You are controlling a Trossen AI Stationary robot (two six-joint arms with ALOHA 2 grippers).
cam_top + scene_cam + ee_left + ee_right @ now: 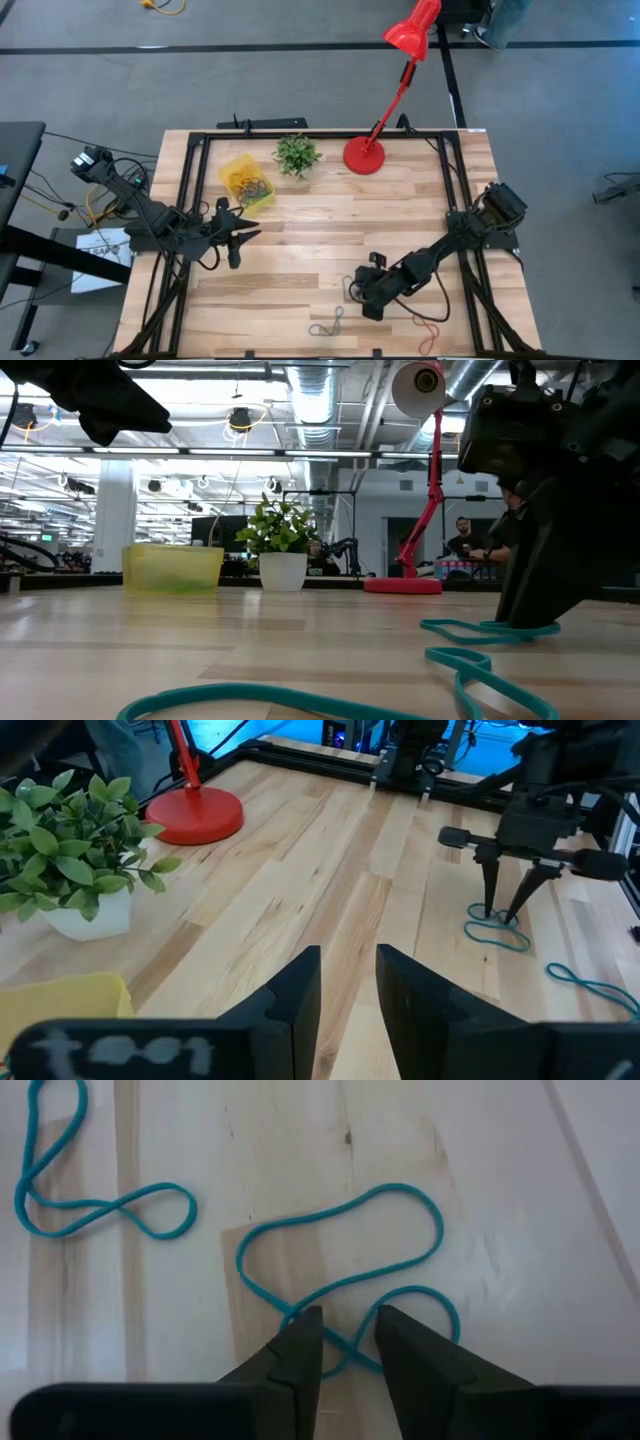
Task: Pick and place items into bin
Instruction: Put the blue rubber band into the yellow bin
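One teal loop (340, 1270) under right tool (348, 1342)

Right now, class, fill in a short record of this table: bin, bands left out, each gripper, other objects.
bin: yellow tray at the table's back left, bands already inside
bands out: two teal loops, one under the right gripper, another by the front edge, plus a red loop at the front right
right gripper: open, fingertips down astride the loop
left gripper: open, empty, above bare wood
other: potted plant, red lamp
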